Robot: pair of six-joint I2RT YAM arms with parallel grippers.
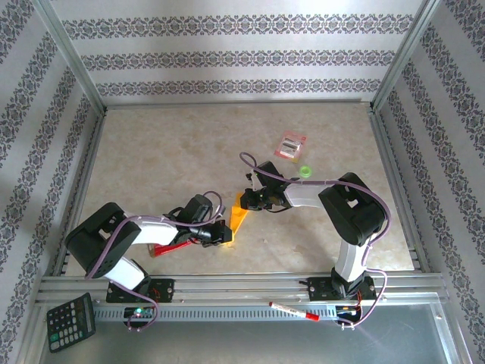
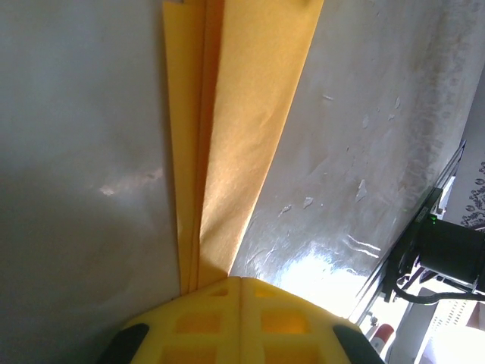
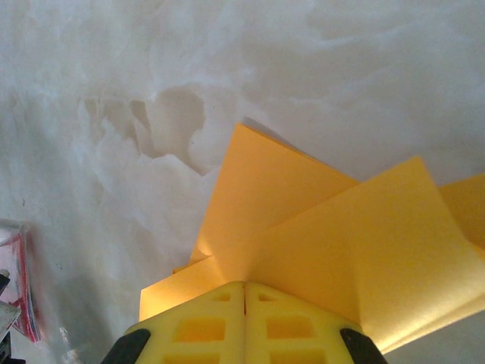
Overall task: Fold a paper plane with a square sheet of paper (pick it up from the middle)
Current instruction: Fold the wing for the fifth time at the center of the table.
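paper plane (image 1: 239, 218) (image 2: 227, 152) (image 3: 303, 227), part-folded: orange-yellow, lies near the middle of the table (image 1: 151, 152), a bit toward the near edge, between the two grippers. From the top camera it reads as a narrow wedge, with its wider end toward the right gripper.

left gripper (image 1: 225, 236) (image 2: 241, 282): yellow fingers (image 2: 204, 318) pressed together, no gap at the seam. On the left wrist camera the paper's narrow end runs straight into the tips, so it looks pinched there. From the tips it stretches away as a long strip of stacked layers with a lengthwise crease, flat on the table.

right gripper (image 1: 248, 201) (image 3: 244, 287): fingers (image 3: 288, 326) also pressed together, at the paper's far end. On the right wrist camera several layers fan out from the tips, and one flap angles up and to the right. It looks pinched, but the contact itself is hidden under the tips.

other things:
- red packet (image 1: 168, 248) on the table, partly under the left arm, just left of the left gripper
- small pink-and-white packet (image 1: 290, 144) farther back and right, well apart from the paper
- small green thing (image 1: 305, 171) near it, too small to identify
- calculator (image 1: 70, 322) and red marker (image 1: 294, 311) on the metal ledge in front of the arm bases
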